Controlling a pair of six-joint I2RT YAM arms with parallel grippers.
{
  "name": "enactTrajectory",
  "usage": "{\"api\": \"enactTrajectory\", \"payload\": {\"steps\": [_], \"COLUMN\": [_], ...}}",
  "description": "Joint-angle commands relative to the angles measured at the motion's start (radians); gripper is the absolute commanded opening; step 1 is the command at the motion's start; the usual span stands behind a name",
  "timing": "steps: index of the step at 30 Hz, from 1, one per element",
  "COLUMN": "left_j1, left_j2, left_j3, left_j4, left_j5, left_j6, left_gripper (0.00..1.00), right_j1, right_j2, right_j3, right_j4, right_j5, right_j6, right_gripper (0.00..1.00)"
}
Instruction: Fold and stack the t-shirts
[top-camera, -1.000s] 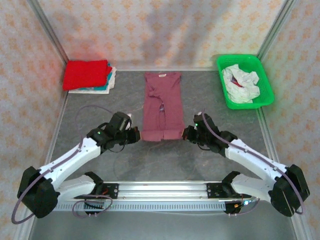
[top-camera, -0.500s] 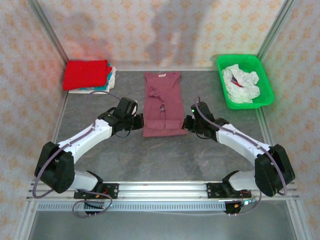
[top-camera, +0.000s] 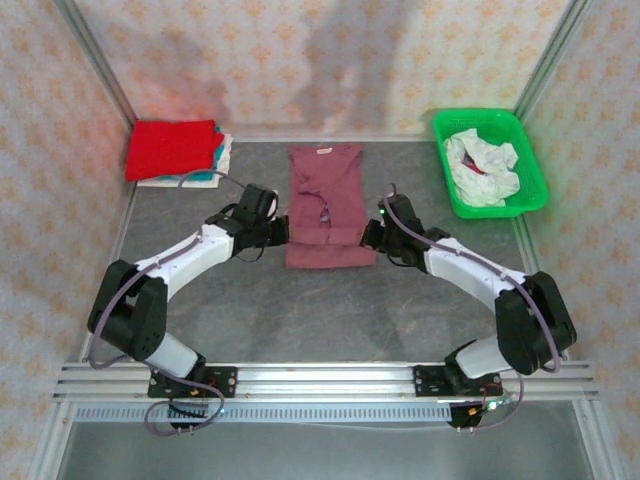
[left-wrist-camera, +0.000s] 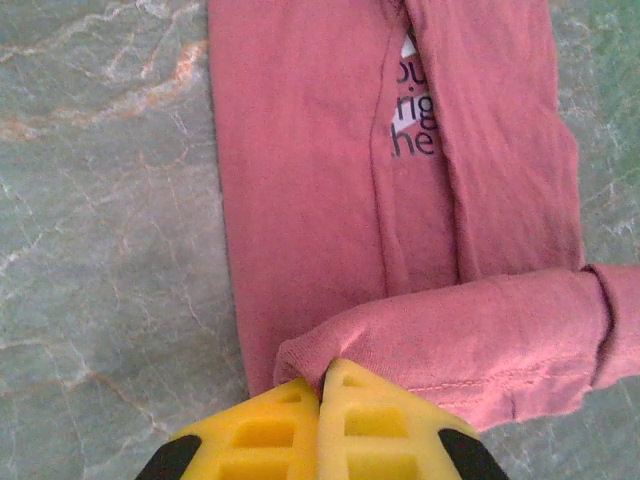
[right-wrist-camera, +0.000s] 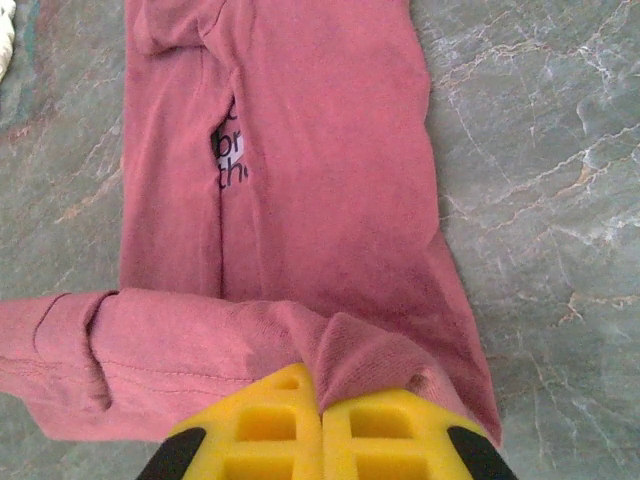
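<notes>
At the centre of the grey worktop (top-camera: 330, 310), pinching the hem of the maroon t-shirt (top-camera: 325, 190) at both ends: left pincer (top-camera: 280, 232) clamped tight on the near-left corner, right pincer (top-camera: 372, 236) clamped tight on the near-right corner. Holding that hem doubled back over the shirt's lower body, with both sleeves already folded in and a sliver of white chest print peeking from the middle seam. Also pictured: 1 stack of folded tees in the far-left corner, bright red t-shirt (top-camera: 172, 148) uppermost, and white cloth (top-camera: 480, 165) heaped in the green basket (top-camera: 447, 190) at far right.

Risks from here, by judgement only:
- Could lose a corner, with so little cloth caught between the yellow fingers (left-wrist-camera: 270, 430), dropping 1 side and skewing the fold.
- Could drag the whole shirt toward the far wall rather than fold it, if carried too low and rubbing the layer beneath.
- Might land crooked, should 1 arm run ahead of the other.

Compared with 1 second earlier:
- Now holding the hem well up the shirt instead of at its near end.
- Showing a noticeably shorter length of maroon cloth.
- Reaching farther from the rail with both arms, elbows more extended.
- Leaving stack and basket exactly as before.
</notes>
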Motion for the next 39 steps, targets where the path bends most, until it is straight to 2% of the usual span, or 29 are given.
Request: {"api": "enactTrajectory", "payload": {"steps": [1, 15, 26, 27, 28, 29, 31, 33, 34, 37, 39], "left_j1": [0.014, 0.045, 0.083, 0.09, 0.097, 0.109, 0.13, 0.14, 0.139, 0.13, 0.111], "left_j2": [0.017, 0.152, 0.349, 0.383, 0.426, 0.466, 0.54, 0.559, 0.534, 0.384, 0.262], "left_j3": [0.044, 0.146, 0.355, 0.395, 0.445, 0.513, 0.654, 0.761, 0.752, 0.562, 0.404], "left_j4": [0.04, 0.056, 0.018, 0.004, -0.01, -0.034, -0.094, -0.165, -0.159, -0.055, 0.008], "left_j5": [-0.035, -0.032, -0.037, -0.048, -0.058, -0.043, -0.003, 0.019, 0.019, -0.007, -0.018], "left_j6": [0.039, 0.106, 0.156, 0.165, 0.169, 0.175, 0.182, 0.185, 0.186, 0.151, 0.14], "left_gripper": [0.0, 0.0, 0.0, 0.08, 0.23, 0.32, 0.43, 0.45, 0.45, 0.45, 0.44], "right_j1": [-0.008, -0.032, -0.083, -0.093, -0.105, -0.12, -0.145, -0.164, -0.163, -0.16, -0.155], "right_j2": [0.031, 0.152, 0.337, 0.371, 0.407, 0.448, 0.494, 0.483, 0.458, 0.331, 0.235], "right_j3": [0.046, 0.136, 0.318, 0.358, 0.407, 0.479, 0.597, 0.645, 0.636, 0.509, 0.36], "right_j4": [0.061, 0.114, 0.119, 0.113, 0.096, 0.048, -0.056, -0.111, -0.112, -0.075, 0.006], "right_j5": [0.048, 0.067, 0.043, 0.029, 0.0, -0.02, 0.033, 0.044, 0.045, 0.005, -0.048], "right_j6": [-0.013, -0.047, -0.101, -0.106, -0.113, -0.119, -0.117, -0.128, -0.141, -0.146, -0.115], "right_gripper": [0.0, 0.0, 0.0, 0.04, 0.16, 0.31, 0.38, 0.42, 0.42, 0.43, 0.42]}}
